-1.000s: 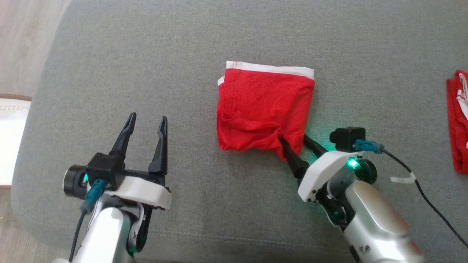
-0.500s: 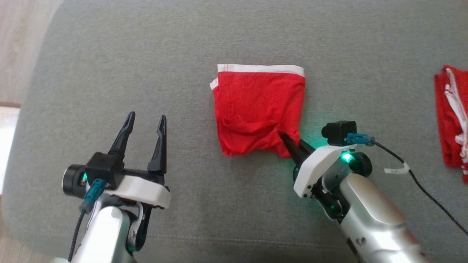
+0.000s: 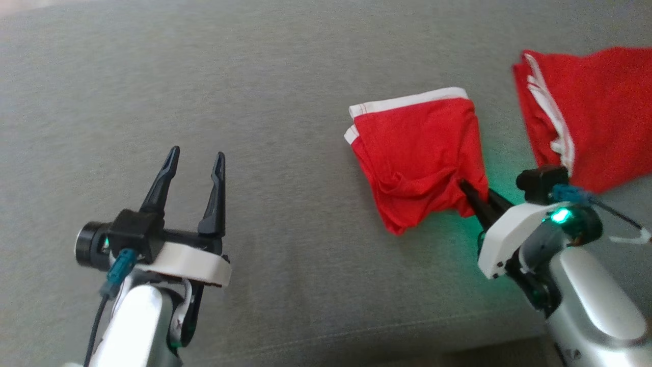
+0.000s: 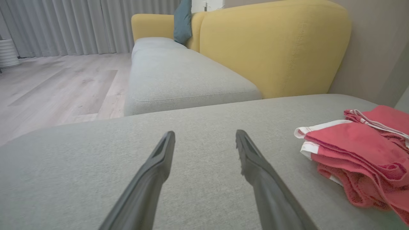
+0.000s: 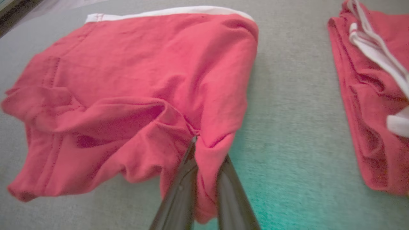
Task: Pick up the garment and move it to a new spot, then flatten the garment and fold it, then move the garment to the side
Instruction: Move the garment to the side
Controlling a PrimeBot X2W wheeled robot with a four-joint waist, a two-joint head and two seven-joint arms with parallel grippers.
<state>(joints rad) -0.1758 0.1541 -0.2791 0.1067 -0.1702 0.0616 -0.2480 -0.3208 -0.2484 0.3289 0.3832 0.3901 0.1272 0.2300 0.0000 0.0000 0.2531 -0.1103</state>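
Observation:
The garment is a folded red piece with a white band along its far edge, lying on the grey sofa seat. My right gripper is shut on its near right corner; in the right wrist view the fabric is pinched between the two dark fingers. My left gripper stands open over bare cushion to the left, nothing between its fingers. The garment shows at the right edge of the left wrist view.
A second red garment with white stripes lies just right of the held one, also seen as a red pile. A yellow sofa back and another grey seat stand beyond; wood floor lies left.
My right gripper closed on the garment's near right corner. The head camera has swung right, so the second red garment is now largely in view; the garment now lies turned relative to the second one.

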